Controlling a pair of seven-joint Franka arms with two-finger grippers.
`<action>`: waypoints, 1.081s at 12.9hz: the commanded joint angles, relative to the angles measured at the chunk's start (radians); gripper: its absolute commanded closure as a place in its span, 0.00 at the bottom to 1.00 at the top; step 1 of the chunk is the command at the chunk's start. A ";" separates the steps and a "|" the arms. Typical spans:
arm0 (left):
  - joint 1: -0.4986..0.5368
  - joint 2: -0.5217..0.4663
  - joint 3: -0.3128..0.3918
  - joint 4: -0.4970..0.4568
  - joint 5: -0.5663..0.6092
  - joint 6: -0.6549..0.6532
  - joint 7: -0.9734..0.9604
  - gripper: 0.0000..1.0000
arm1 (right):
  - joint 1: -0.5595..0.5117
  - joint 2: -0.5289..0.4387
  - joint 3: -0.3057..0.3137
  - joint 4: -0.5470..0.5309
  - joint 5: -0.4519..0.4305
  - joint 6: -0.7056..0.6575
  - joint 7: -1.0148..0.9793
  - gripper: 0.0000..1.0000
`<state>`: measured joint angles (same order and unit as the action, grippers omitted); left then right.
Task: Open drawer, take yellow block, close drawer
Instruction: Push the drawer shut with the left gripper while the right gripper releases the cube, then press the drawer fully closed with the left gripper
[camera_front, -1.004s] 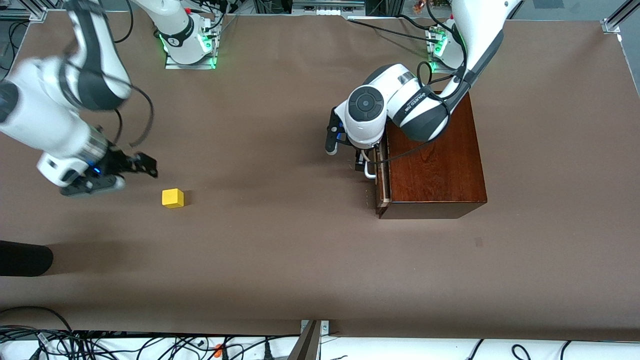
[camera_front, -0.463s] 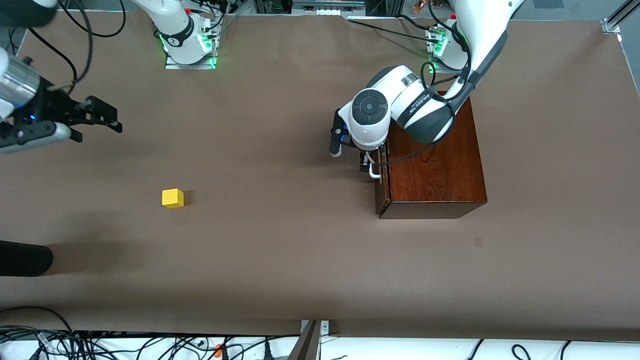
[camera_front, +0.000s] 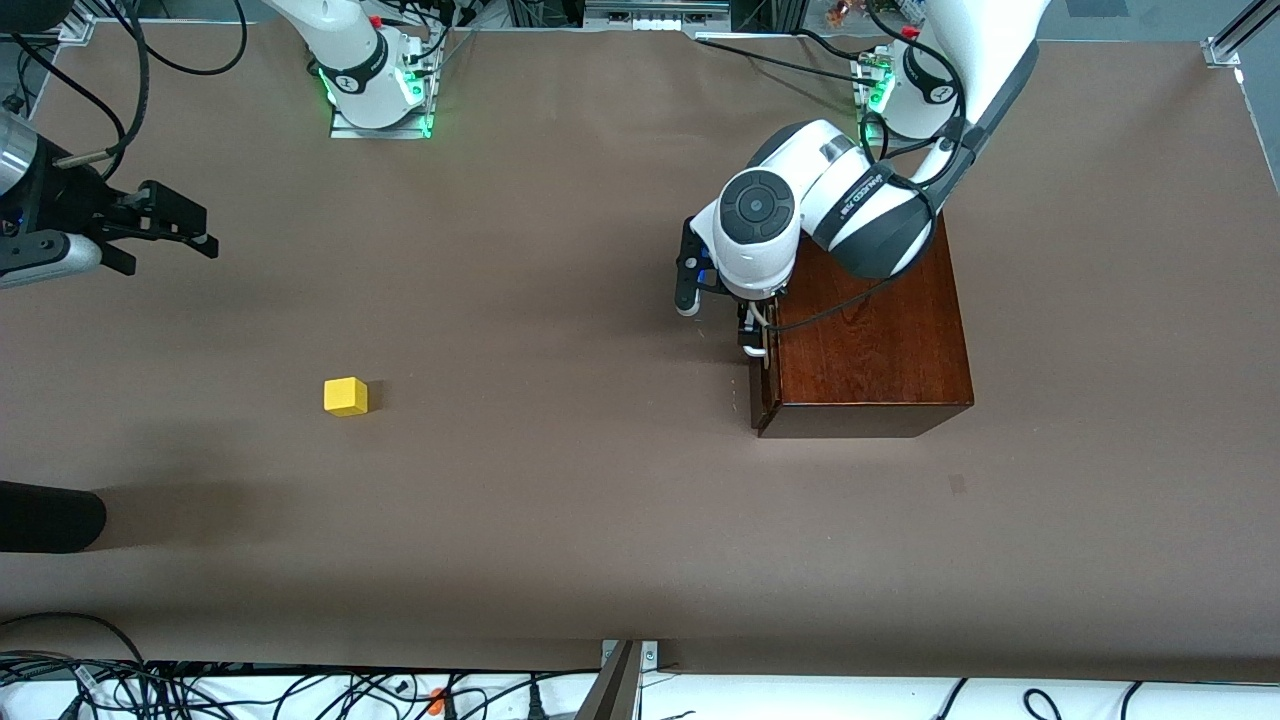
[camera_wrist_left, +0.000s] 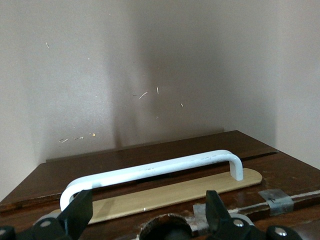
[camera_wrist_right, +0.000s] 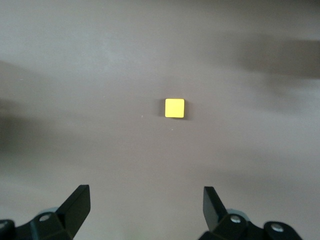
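The yellow block (camera_front: 345, 396) lies on the brown table toward the right arm's end, and shows small in the right wrist view (camera_wrist_right: 174, 108). High above the table near that end hangs my right gripper (camera_front: 195, 228) (camera_wrist_right: 146, 207), open and empty. The dark wooden box (camera_front: 870, 330) stands toward the left arm's end, with the drawer (camera_front: 760, 395) pushed in against it. My left gripper (camera_front: 755, 340) (camera_wrist_left: 147, 220) is open at the drawer front. Its fingers (camera_wrist_left: 75, 215) stand wide apart just short of the white bar handle (camera_wrist_left: 150, 172).
A black rounded object (camera_front: 45, 515) lies at the table's edge at the right arm's end, nearer the front camera than the block. Cables (camera_front: 250, 690) run along the nearest edge. Both arm bases (camera_front: 375, 85) stand at the farthest edge.
My right gripper rose from beside the yellow block and drew away toward its end of the table. My left gripper pushed toward the box, and the slightly open drawer slid in.
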<state>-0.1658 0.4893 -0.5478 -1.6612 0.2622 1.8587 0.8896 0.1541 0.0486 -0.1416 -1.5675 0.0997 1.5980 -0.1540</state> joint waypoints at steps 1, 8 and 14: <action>-0.001 -0.014 0.002 0.009 0.026 -0.030 0.006 0.00 | -0.010 0.013 -0.001 0.040 -0.028 -0.050 0.005 0.00; 0.046 -0.100 0.002 0.142 -0.136 -0.197 -0.107 0.00 | -0.005 0.042 0.002 0.073 -0.040 0.003 0.016 0.00; 0.257 -0.107 0.002 0.380 -0.124 -0.522 -0.330 0.00 | -0.010 0.042 -0.001 0.072 -0.041 -0.009 0.004 0.00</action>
<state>0.0213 0.3791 -0.5362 -1.3371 0.1464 1.4063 0.5987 0.1510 0.0835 -0.1475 -1.5183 0.0711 1.6046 -0.1531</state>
